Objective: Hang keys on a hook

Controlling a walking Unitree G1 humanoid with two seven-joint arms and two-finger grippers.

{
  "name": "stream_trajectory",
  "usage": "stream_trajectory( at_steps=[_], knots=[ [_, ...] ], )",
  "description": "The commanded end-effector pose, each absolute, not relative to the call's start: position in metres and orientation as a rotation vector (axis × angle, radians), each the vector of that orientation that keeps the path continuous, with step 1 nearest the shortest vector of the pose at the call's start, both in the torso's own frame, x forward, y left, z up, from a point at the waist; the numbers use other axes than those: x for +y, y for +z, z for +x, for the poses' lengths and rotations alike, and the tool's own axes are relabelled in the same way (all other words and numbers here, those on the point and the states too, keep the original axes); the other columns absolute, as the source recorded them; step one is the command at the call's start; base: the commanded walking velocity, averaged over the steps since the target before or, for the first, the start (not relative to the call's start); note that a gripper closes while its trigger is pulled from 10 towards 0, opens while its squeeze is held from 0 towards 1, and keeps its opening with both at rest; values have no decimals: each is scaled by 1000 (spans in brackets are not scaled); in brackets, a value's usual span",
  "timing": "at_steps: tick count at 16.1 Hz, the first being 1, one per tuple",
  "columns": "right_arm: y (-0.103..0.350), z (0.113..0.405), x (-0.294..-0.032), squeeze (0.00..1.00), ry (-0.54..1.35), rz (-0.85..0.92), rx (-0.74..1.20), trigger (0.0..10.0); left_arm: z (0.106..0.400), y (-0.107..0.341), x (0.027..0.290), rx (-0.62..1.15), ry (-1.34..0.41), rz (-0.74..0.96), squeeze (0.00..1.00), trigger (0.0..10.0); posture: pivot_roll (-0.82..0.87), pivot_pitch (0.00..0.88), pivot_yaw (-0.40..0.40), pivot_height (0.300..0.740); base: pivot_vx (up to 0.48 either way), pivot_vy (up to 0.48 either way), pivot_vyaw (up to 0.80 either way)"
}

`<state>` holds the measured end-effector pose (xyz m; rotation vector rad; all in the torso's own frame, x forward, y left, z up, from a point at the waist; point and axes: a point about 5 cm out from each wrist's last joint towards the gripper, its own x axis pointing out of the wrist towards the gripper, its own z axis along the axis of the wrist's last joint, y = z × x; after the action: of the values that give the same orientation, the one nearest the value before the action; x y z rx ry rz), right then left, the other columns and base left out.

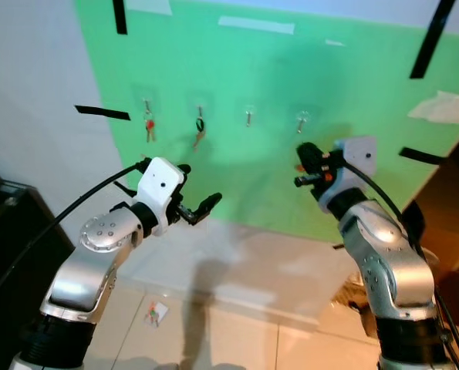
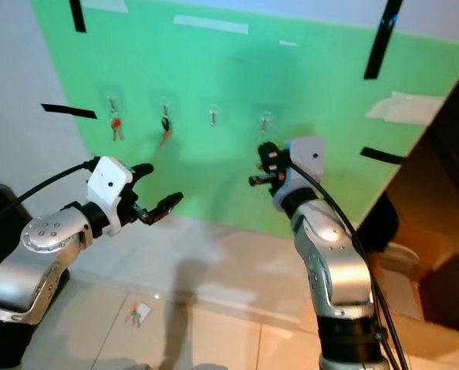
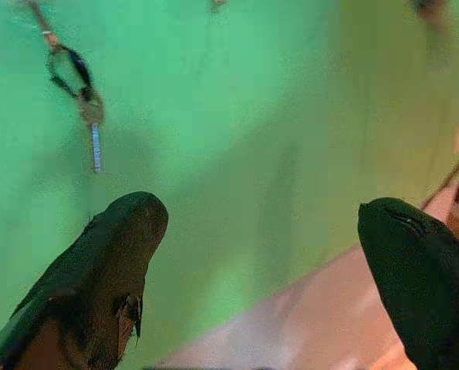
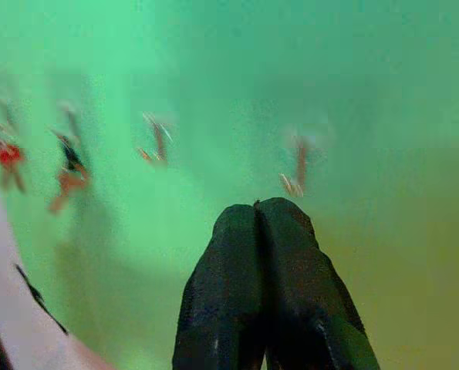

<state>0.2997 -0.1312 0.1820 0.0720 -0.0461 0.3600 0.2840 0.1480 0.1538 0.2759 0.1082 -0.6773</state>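
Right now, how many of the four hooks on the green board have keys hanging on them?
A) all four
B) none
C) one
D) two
D: the two hooks on the robot's left carry keys, a red-tagged set and a black-tagged set, while the third hook and fourth hook hang bare on the green board.

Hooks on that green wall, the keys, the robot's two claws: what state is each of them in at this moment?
First hook: holds red keys.
Second hook: holds black keys.
Third hook: bare.
Fourth hook: bare.
Keys on the floor: lying flat on the tiles.
Left gripper: open, raised below the second hook.
Right gripper: shut, a key held between its fingers, raised near the fourth hook.
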Motion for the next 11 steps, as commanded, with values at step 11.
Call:
stream_trajectory(
  at_steps=[11],
  knots=[
    [214, 325, -81, 0, 603, 157, -82, 10000, 270, 154, 161, 158, -745, 308, 0, 10000, 41, 0, -36, 740, 0, 0, 0]
  ],
)
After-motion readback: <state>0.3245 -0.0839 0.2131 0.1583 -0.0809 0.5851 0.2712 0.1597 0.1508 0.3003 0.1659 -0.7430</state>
